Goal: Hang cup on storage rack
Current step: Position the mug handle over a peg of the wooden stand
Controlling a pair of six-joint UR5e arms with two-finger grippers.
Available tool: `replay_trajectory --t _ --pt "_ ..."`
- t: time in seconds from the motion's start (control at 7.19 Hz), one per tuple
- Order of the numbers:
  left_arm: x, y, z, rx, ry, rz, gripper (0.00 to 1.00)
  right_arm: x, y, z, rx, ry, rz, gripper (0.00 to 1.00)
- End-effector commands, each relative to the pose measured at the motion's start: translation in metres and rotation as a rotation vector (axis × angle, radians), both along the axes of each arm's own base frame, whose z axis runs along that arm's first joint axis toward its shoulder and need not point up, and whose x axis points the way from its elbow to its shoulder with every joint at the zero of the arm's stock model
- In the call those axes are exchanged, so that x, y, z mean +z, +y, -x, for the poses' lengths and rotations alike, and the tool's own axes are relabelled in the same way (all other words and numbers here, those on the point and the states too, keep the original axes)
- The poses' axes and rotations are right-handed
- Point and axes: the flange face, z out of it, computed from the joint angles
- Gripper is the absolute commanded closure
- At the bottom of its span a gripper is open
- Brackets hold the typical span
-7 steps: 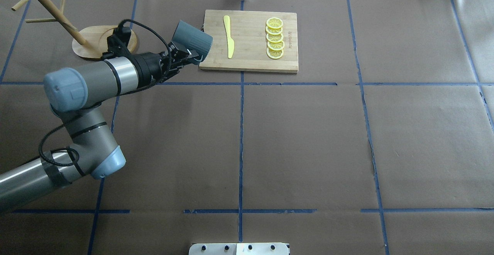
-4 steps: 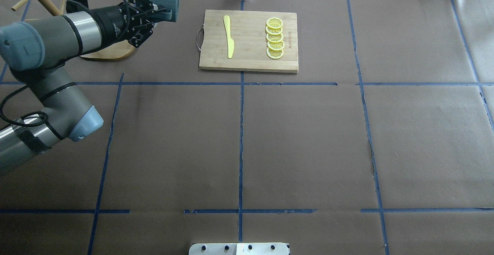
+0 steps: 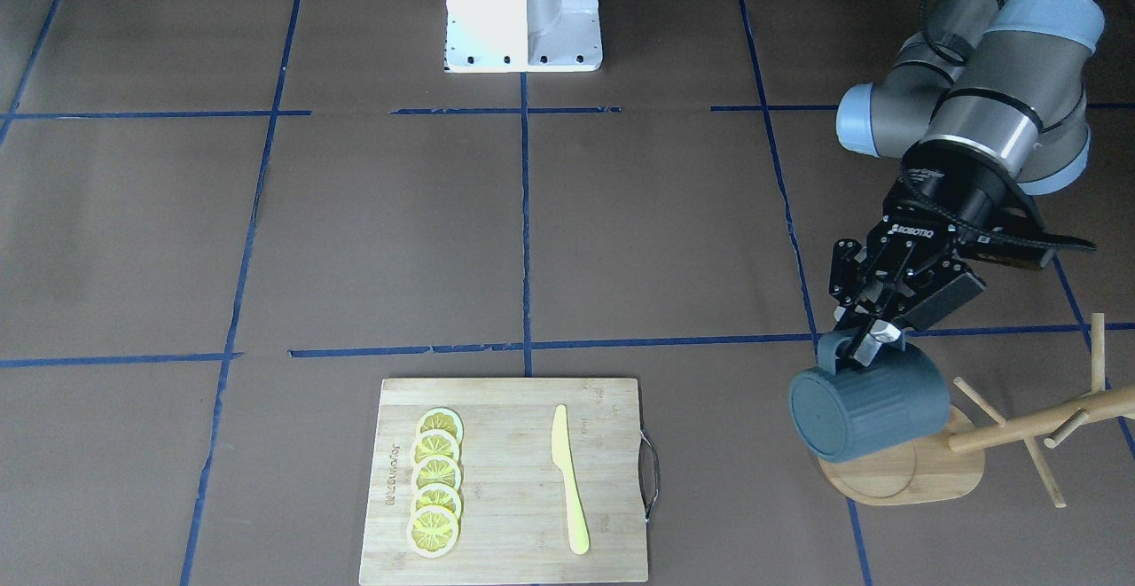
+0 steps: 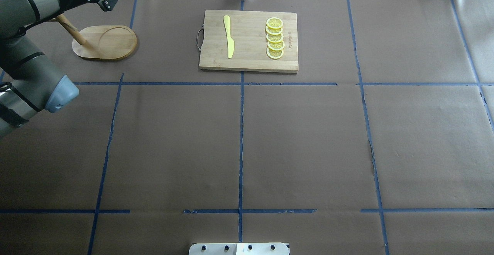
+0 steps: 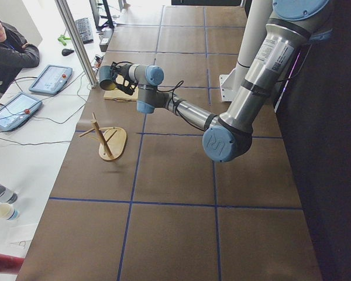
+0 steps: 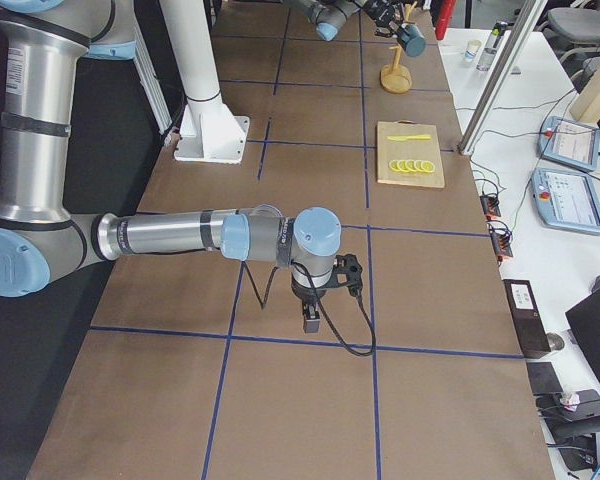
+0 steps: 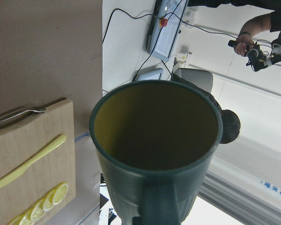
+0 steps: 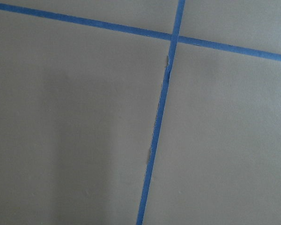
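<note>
1. The cup (image 3: 864, 413), beside the cutting board (image 3: 505, 480) a second ago, is now hovering sideways, raised near the rack (image 3: 1046, 422).
2. The left gripper (image 3: 864, 342) is clamping its handle (image 3: 832, 353); hanging is coming next.

L gripper (image 3: 867, 340) raised, clamped on cup (image 3: 864, 410) handle; R gripper (image 6: 310, 322) pts straight down, state unclear

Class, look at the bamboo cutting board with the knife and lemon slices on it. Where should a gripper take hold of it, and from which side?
Probably the metal loop handle on one short edge of the cutting board, approached from the robot's left. The board lies flat on the table and looks too wide to span, while the loop sticks out past the edge.
</note>
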Motion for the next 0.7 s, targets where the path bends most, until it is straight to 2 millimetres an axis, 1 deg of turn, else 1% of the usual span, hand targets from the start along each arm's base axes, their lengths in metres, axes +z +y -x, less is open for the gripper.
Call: replay_trajectory --t 0.0,0.14,0.28,0.42,0.56 --pt "0.048 -0.019 0.027 -0.019 0.181 0.069 1.0 0.0 -0.001 0.0 0.0 0.0 0.0 0.0" --pt "0.068 -0.022 0.037 -0.02 0.24 0.088 1.0 0.0 -0.001 0.0 0.0 0.0 -0.001 0.0" --pt "0.08 -0.023 0.042 -0.024 0.256 0.085 1.0 -0.001 -0.001 0.0 0.0 0.0 -0.003 0.0" --pt "0.094 -0.022 0.045 -0.025 0.268 0.065 1.0 -0.003 -0.002 0.0 0.0 0.0 -0.006 0.0" --pt "0.114 -0.019 0.05 -0.03 0.286 0.036 1.0 -0.003 -0.002 0.0 0.0 0.0 -0.008 0.0"
